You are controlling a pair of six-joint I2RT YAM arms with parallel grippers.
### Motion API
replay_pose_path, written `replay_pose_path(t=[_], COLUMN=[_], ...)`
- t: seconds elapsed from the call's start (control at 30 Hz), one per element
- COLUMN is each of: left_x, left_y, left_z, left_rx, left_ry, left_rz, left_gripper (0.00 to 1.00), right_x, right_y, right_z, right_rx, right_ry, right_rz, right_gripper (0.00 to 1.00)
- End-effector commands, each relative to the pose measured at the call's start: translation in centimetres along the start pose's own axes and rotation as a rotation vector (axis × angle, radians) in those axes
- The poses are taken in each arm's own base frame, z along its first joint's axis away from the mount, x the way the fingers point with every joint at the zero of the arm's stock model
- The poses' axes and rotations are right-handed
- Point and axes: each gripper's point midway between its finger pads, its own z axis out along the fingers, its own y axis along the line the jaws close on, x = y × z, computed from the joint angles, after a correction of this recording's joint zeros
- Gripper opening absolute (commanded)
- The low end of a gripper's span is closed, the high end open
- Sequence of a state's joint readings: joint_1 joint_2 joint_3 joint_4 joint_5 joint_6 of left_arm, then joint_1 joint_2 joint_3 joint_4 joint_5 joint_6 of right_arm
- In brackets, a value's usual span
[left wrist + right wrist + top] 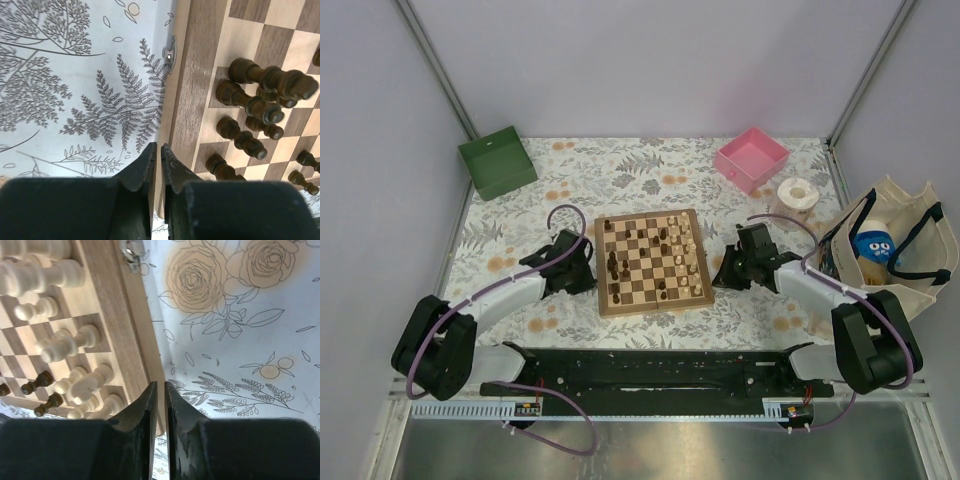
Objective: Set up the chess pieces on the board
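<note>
Both arms are sitting low, one on each side of the chessboard (648, 309), which is lying mid-frame in the top view on the floral tablecloth (620, 175).

Left gripper (159, 149): the fingers are drawn together with only a hairline slit between them, and they are holding nothing. The tips are hovering at the board's outer edge, lower centre of the left wrist frame.

Right gripper (161, 386): same condition, closed on nothing, at the opposite edge.

The dark pieces (255, 105) are bunching at the right of the left wrist frame. The pale pieces (65, 342) are crowding the left of the right wrist frame. From above the dark ones are looking scattered over the squares, the pale ones ranked. I cannot tell from these angles whether any are toppled.

Handling, my judgement: I am expecting light, rigid turned wood with a smooth finish, so slippery and easy to tip. I am planning to open the fingers first, then pinch each piece at the narrow stem under its head. Close neighbours are risking knocks.
</note>
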State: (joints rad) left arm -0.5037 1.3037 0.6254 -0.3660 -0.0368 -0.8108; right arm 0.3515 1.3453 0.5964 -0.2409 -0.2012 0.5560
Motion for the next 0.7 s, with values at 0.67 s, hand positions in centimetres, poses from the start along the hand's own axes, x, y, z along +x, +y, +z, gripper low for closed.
replay_pose_path(t=[0.67], left_x=[-11.2], left_y=[-8.2], left_z=[-6.7], left_rx=[0.087], left_ry=[-0.255], left_rz=[0.254], left_gripper=[0.53], right_x=[-6.2], right_y=[5.1], right_z=[-5.2], right_rx=[-0.079], right_ry=[-0.162], right_rz=[-0.158], right_gripper=[0.3])
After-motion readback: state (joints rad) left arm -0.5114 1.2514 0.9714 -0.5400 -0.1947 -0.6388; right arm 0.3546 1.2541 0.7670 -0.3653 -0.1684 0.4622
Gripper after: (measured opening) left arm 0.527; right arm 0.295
